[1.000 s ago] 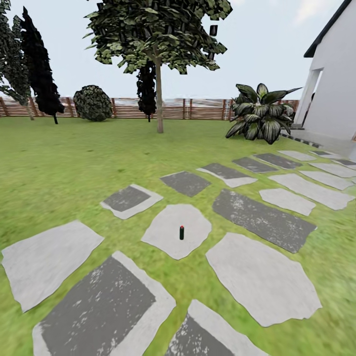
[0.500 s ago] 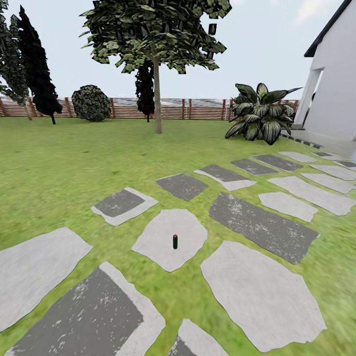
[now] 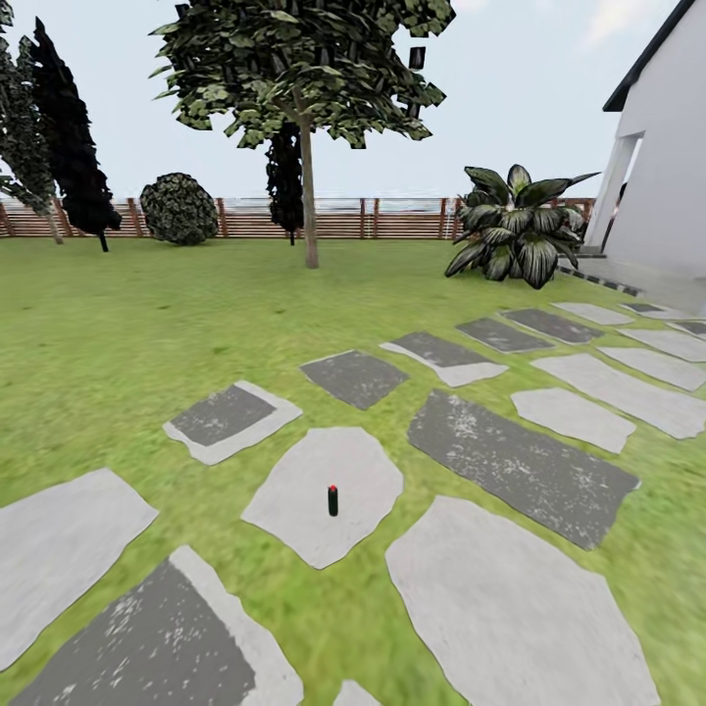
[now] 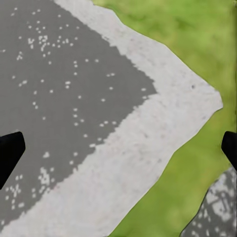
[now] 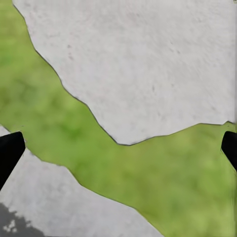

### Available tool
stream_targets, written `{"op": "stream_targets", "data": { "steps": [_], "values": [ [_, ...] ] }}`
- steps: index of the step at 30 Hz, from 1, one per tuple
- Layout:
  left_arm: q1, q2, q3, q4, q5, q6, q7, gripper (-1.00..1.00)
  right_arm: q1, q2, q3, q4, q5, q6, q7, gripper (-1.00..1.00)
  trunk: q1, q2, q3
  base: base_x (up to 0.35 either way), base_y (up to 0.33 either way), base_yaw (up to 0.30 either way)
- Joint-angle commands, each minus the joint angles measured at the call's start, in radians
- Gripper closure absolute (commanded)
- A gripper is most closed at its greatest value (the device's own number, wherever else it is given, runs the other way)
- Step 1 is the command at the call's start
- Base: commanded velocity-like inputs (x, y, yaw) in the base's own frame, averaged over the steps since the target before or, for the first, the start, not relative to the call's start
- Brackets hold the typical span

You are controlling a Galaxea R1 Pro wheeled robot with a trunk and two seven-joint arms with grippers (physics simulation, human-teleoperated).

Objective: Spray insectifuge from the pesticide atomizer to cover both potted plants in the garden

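One small dark cylindrical pesticide atomizer with a red cap [image 3: 332, 500] stands upright near the middle of a pale grey, rounded stone slab [image 3: 294, 520] set in the green lawn [image 3: 118, 333] of the garden. It is slim and short, nearly black along its body, with only the top showing red, and it stands alone on the stone, apart from the grass edge. Beyond this pale slab lie darker grey paving stones [image 3: 520, 466], running away toward a white house wall [image 3: 667, 176]. Well beyond the slab a leafy tree with a thin trunk [image 3: 309, 186] rises before the brown horizontal-slat wooden fence [image 3: 245, 218], and a broad striped-leaf plant [image 3: 515, 230] sits near the house. In the left wrist view the black fingertips [image 4: 10, 150] of the left gripper [image 4: 118, 150] stand wide apart above a dark speckled stone with a pale border [image 4: 74, 98]. In the right wrist view the right gripper [image 5: 118, 148] likewise has its black fingertips [image 5: 10, 148] spread wide, holding nothing, above grass between pale stones [image 5: 148, 64].
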Motion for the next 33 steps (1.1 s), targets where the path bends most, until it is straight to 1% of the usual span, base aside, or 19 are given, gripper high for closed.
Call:
{"op": "stream_targets", "data": {
  "steps": [1, 8, 26, 29, 33],
  "values": [
    [-0.001, 0.000, 0.003, 0.001, -0.001, -0.003, 0.000, -1.00, -0.001, 0.000, 0.000, 0.001, 0.001, -0.003, -0.002, -1.00, 0.000, 0.000, -0.001, 0.280, -0.167, 0.000],
    [-0.001, 0.000, 0.002, 0.001, -0.001, -0.003, 0.000, -1.00, -0.001, 0.000, 0.000, 0.001, 0.001, -0.004, -0.002, -1.00, 0.000, 0.000, -0.001, 0.250, -0.186, 0.000],
    [-0.001, 0.000, 0.003, 0.001, -0.001, -0.003, 0.000, -1.00, -0.001, 0.000, 0.000, -0.001, -0.001, -0.004, -0.002, -1.00, 0.000, 0.000, -0.001, 0.200, -0.223, 0.002],
    [-0.001, 0.000, 0.003, 0.001, -0.001, -0.003, 0.000, -1.00, -0.001, 0.000, 0.000, -0.001, -0.002, -0.004, -0.003, -1.00, 0.000, 0.000, -0.002, 0.196, -0.224, 0.107],
    [-0.001, 0.000, 0.003, 0.001, -0.001, -0.003, 0.000, -1.00, -0.001, 0.000, -0.001, -0.001, -0.003, -0.004, -0.005, -1.00, 0.000, 0.000, -0.003, 0.195, -0.224, 0.228]
  ]
}}
